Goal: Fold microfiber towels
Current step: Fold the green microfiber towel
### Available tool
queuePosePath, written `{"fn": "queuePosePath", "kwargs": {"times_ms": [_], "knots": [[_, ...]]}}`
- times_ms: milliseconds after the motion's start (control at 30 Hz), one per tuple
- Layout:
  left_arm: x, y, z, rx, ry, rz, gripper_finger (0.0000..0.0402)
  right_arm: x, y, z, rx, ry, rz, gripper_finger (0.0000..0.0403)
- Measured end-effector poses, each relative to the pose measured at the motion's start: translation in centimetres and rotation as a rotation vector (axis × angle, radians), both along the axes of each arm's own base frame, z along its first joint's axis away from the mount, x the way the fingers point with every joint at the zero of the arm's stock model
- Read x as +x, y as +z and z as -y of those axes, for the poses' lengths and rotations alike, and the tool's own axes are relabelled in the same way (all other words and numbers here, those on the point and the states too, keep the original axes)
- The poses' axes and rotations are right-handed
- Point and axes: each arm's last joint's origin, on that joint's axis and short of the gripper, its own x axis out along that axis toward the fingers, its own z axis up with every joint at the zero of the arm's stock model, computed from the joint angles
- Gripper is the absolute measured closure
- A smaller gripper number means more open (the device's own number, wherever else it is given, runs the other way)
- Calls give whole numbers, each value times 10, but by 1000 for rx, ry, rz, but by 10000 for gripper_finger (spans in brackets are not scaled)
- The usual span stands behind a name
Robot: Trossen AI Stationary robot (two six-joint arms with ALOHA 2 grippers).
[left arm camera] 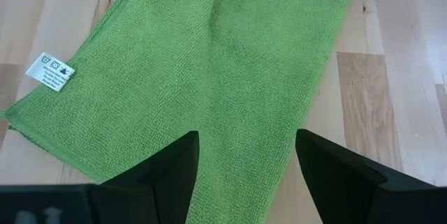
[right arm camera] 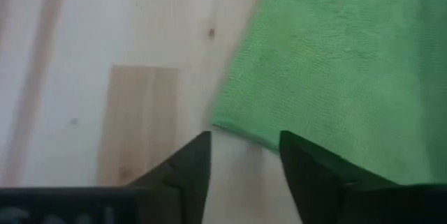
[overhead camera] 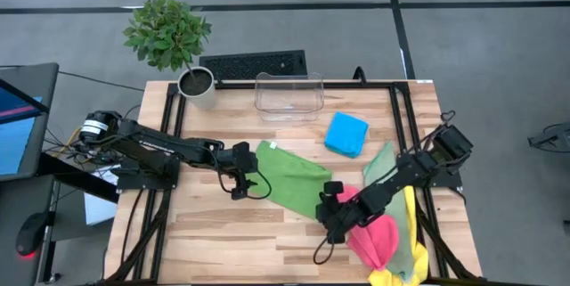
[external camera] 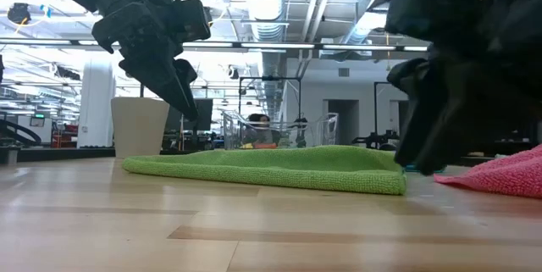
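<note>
A bright green microfiber towel (overhead camera: 294, 175) lies folded flat near the middle of the pale wooden slat table (overhead camera: 223, 232), its white care label (left arm camera: 50, 71) showing at one corner. The left gripper (overhead camera: 252, 183) hovers over the towel's left end with its dark fingers (left arm camera: 171, 172) spread apart and nothing between them. The right gripper (overhead camera: 329, 208) sits low at the towel's other end, fingers parted, right at the cloth's corner (right arm camera: 234, 128) without pinching it. A folded bright blue towel (overhead camera: 346, 134) rests near a clear plastic bin (overhead camera: 289, 95); pink (overhead camera: 378, 238), pale sage (overhead camera: 381, 163) and yellow (overhead camera: 398, 277) cloths lie heaped under the right arm.
</note>
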Motion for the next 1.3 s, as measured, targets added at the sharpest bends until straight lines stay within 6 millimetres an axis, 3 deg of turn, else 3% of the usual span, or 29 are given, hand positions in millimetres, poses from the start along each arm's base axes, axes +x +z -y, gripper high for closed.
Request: {"fn": "queuePosePath", "kwargs": {"times_ms": [167, 500, 833, 1300], "knots": [[0, 0, -1, 14, 11, 1, 171, 4, -3, 3, -11, 2, 7, 176], [0, 0, -1, 26, 7, 2, 171, 4, -8, 1, -19, 22, -3, 221], [0, 0, -1, 26, 8, 3, 171, 8, -15, 0, -29, 23, -2, 234], [1, 0, -1, 19, 15, 9, 171, 14, 5, -7, -34, 48, -46, 391]]}}
